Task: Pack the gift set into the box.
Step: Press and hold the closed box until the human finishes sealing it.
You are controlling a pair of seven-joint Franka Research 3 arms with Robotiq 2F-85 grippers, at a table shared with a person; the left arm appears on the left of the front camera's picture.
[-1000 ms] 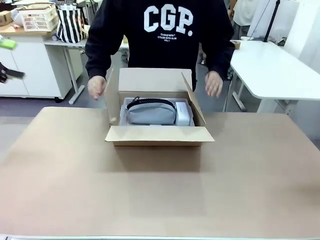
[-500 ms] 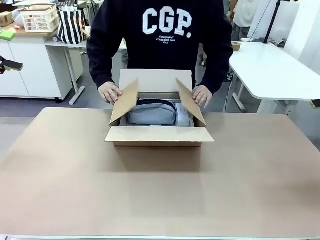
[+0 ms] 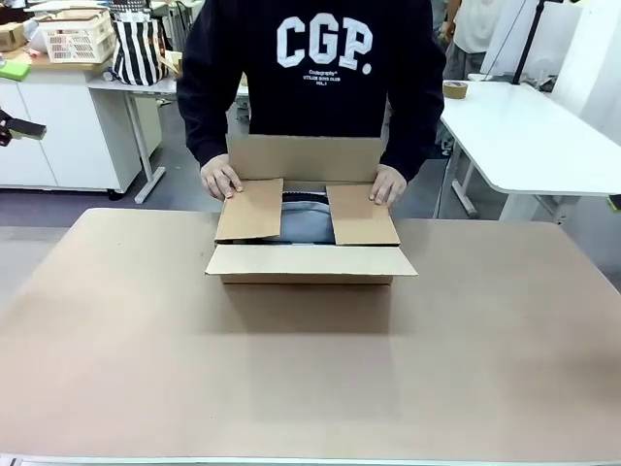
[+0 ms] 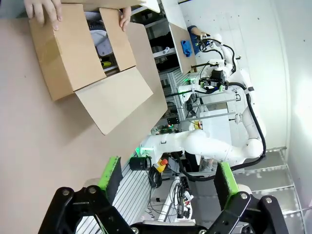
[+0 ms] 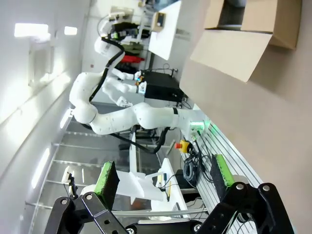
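Observation:
The box [image 3: 309,254] stands at the far middle of the brown table. A person's hands [image 3: 219,180] press its two side flaps flat; the far flap stands up and the near flap lies open toward me. The grey gift set [image 3: 308,216] shows inside through the gap between the side flaps. In the left wrist view the box [image 4: 63,53] lies at the top left, far from my left gripper [image 4: 168,175], which is open and holds nothing. My right gripper [image 5: 164,174] is also open and holds nothing, well away from the box [image 5: 248,29].
The brown table top [image 3: 310,379] is bare between me and the box. A white table [image 3: 524,136] with a tape roll [image 3: 454,89] stands at the back right. A basket [image 3: 73,34] and a striped bag [image 3: 136,49] sit at the back left.
The person has brought both hands to the box and folded the two upright side flaps down over the gift set, which is now mostly covered.

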